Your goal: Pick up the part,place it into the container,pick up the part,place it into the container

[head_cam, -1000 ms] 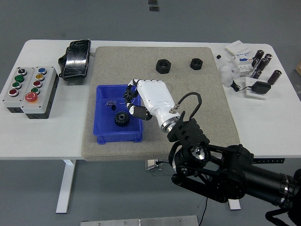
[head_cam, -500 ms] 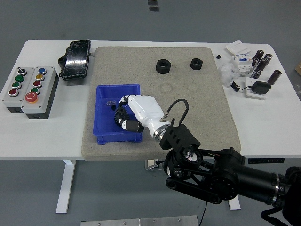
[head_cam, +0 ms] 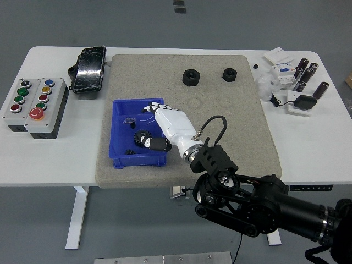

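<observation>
Low in the frame, right of centre, the robot's black right arm (head_cam: 258, 206) comes up from the bottom right corner and reaches to the upper left, ending in the white right hand (head_cam: 168, 127). The hand hangs over the right side of the blue container (head_cam: 122, 159), which sits on the left part of the grey mat (head_cam: 231, 132), centre left of the picture. Its fingers (head_cam: 149, 108) are loosely spread and grasp nothing. Just left of the thumb, a black gear (head_cam: 142, 137) lies on the container's floor — the part, set down and apart from the fingers' grip, though whether the thumb touches it cannot be told. A smaller dark piece (head_cam: 130, 151) lies near the container's front wall, and another small part (head_cam: 130, 119) lies toward its back left.

Left of the mat, at the picture's left edge, a grey button box (head_cam: 34, 105) with coloured buttons stands on the white table (head_cam: 55, 159). Farther back, upper centre, two black nuts (head_cam: 191, 76) rest on the mat — the larger to the left, the smaller (head_cam: 229, 73) to its right, well apart. A black pouch (head_cam: 88, 69) lies at the upper left, just left of the mat's corner. At the upper right, a clutter of dark cylinders (head_cam: 307, 72) and white boxes (head_cam: 278, 58) sits on the table.
</observation>
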